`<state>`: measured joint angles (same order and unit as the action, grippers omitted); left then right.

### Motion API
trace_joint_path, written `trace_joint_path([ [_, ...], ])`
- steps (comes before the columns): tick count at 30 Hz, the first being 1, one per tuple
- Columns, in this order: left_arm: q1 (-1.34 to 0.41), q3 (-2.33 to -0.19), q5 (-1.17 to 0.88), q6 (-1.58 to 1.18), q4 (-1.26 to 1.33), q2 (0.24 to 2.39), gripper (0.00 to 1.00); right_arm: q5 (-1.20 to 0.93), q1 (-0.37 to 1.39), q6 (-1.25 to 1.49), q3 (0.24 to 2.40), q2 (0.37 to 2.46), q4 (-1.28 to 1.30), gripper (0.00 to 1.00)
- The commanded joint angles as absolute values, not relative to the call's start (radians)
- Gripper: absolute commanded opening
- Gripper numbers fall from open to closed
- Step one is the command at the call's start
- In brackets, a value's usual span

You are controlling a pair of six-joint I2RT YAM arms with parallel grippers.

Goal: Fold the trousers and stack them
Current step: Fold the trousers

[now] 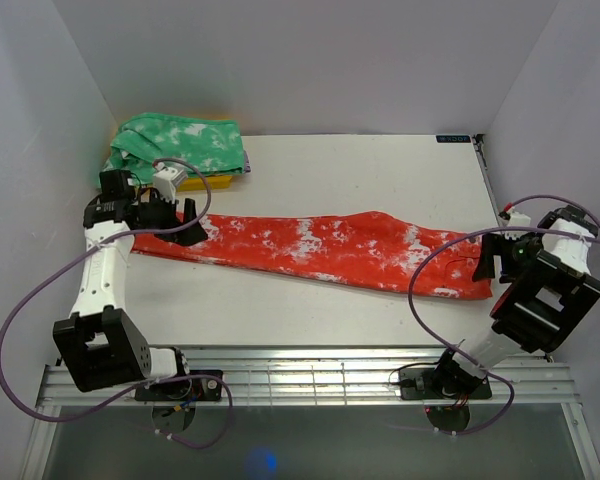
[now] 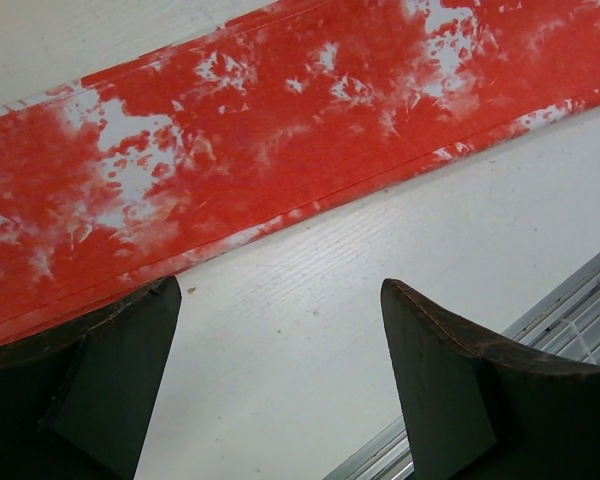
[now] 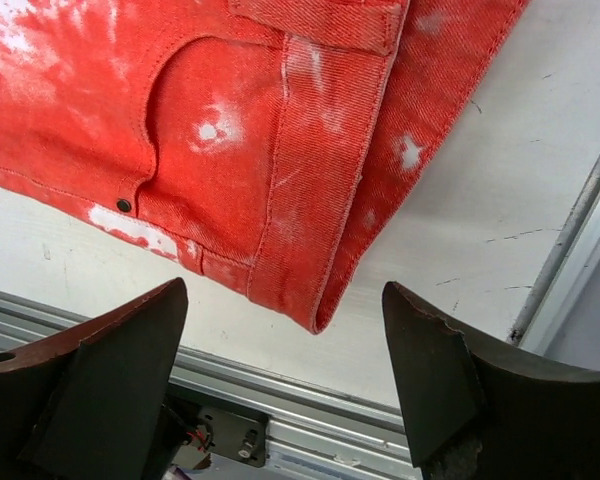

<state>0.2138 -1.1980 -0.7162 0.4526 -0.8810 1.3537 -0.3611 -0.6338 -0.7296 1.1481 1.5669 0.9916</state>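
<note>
A white table (image 1: 380, 170) stands inside plain white walls (image 1: 310, 60). One slatted metal rail (image 1: 310, 380) runs along its near edge, and the two arms are bolted there.

The left gripper (image 2: 280, 300) hangs over the left end of the trousers. Its two fingers are spread wide with nothing between them, and bare table lies beneath. The right gripper (image 3: 285, 300) hovers at the right end, its jaws also parted and empty, just off the cloth's corner.

One pair of trousers (image 1: 320, 245), red-orange with white splotches, lies flat as a long strip across the middle of the table. It reaches from the left gripper to the right one. The right wrist view shows its waist end, with one pocket (image 3: 210, 130) and one dark rivet (image 3: 124, 205).

In the far left corner, well apart from the trousers, one green white-mottled garment (image 1: 185, 145) rests on one yellow bin (image 1: 215, 182).
</note>
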Motion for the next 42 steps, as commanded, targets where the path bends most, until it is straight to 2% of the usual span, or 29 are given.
trace_joint_path([
  [1,0.172,-1.163,-0.758,0.46,-0.867,1.27,0.92,-0.399,-0.646,-0.643,1.144,1.621,0.974,0.84],
  [5,0.071,-1.115,-0.758,0.428,-0.815,1.262,0.91,-0.449,-0.647,-0.597,1.129,1.713,0.963,0.8],
  [8,0.021,-1.068,-0.742,0.431,-0.744,1.269,0.91,-0.492,-0.647,-0.595,1.12,1.741,0.963,0.7],
  [9,0.02,-1.054,-0.752,0.416,-0.726,1.272,0.91,-0.5,-0.647,-0.589,1.115,1.74,0.965,0.62],
  [12,0.02,-1.005,-0.765,0.414,-0.683,1.295,0.89,-0.514,-0.647,-0.563,1.109,1.726,0.974,0.49],
  [13,0.02,-0.99,-0.753,0.402,-0.666,1.296,0.89,-0.514,-0.647,-0.561,1.114,1.721,0.98,0.41],
  [15,0.02,-0.933,-0.744,0.387,-0.611,1.281,0.88,-0.515,-0.649,-0.574,1.141,1.701,0.985,0.32],
  [16,0.02,-0.911,-0.741,0.368,-0.594,1.276,0.87,-0.523,-0.649,-0.581,1.156,1.698,0.994,0.18],
  [18,0.018,-0.864,-0.749,0.356,-0.565,1.279,0.85,-0.557,-0.649,-0.592,1.193,1.692,1.006,0.08],
  [26,0.017,-0.911,-0.637,0.321,-0.566,1.523,0.69,-0.681,-0.647,-0.736,1.35,1.648,1.009,0.08],
  [34,0.017,-0.94,-0.635,0.275,-0.575,1.663,0.59,-0.548,-0.647,-0.882,1.043,1.62,0.783,0.08],
  [38,0.106,-0.985,-0.733,0.253,-0.624,1.557,0.7,-0.48,-0.649,-0.853,1.006,1.635,0.729,0.08],
  [42,0.257,-1.09,-0.692,0.23,-0.673,1.477,0.85,-0.404,-0.652,-0.882,1.012,1.64,0.704,0.08],
])
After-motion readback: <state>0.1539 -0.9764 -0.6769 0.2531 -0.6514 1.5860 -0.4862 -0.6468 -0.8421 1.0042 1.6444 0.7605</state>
